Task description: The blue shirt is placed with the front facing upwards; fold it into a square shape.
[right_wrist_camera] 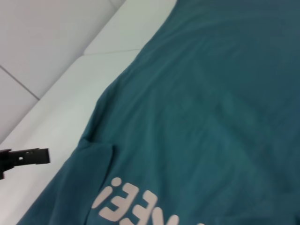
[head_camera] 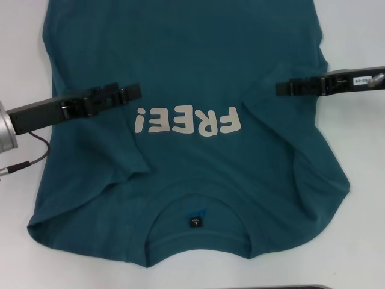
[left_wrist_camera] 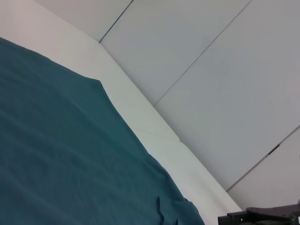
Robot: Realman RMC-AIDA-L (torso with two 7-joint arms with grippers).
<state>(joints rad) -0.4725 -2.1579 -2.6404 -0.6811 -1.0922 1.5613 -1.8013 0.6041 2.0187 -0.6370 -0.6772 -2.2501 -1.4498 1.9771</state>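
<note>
- The blue shirt [head_camera: 180, 78] lies spread on the white tabletop [head_camera: 361, 180], front side up, filling most of the head view.
- Its collar [head_camera: 198, 211] is at the near edge, toward the robot, and the body of the shirt runs away toward the far edge of the view.
- White "FREE!" lettering [head_camera: 187, 121] sits across the chest, reading upside down from the head camera.
- A small black neck tag [head_camera: 194, 221] shows inside the collar opening.
- Both sleeves look folded in over the body, leaving rumpled ridges on the left [head_camera: 129, 165] and right [head_camera: 304, 162] near the shoulders.
- The left claw [head_camera: 133, 91] reaches in from the left side and sits over the shirt just beside the exclamation-mark end of the lettering; whether it is open or closed cannot be told.
- The right claw [head_camera: 281, 88] reaches in from the right side and sits over the shirt's right part, near the "F" end of the lettering; its state cannot be told either.
- The two claws face each other at about the same level across the chest, well apart.
- A grey cable [head_camera: 33, 158] trails below the left arm over the tabletop.
- The left wrist view shows plain teal cloth [left_wrist_camera: 61, 159] lying short of the tabletop's edge [left_wrist_camera: 140, 112].
- The right wrist view shows the lettering [right_wrist_camera: 126, 206] and a folded sleeve edge [right_wrist_camera: 101, 152].
</note>
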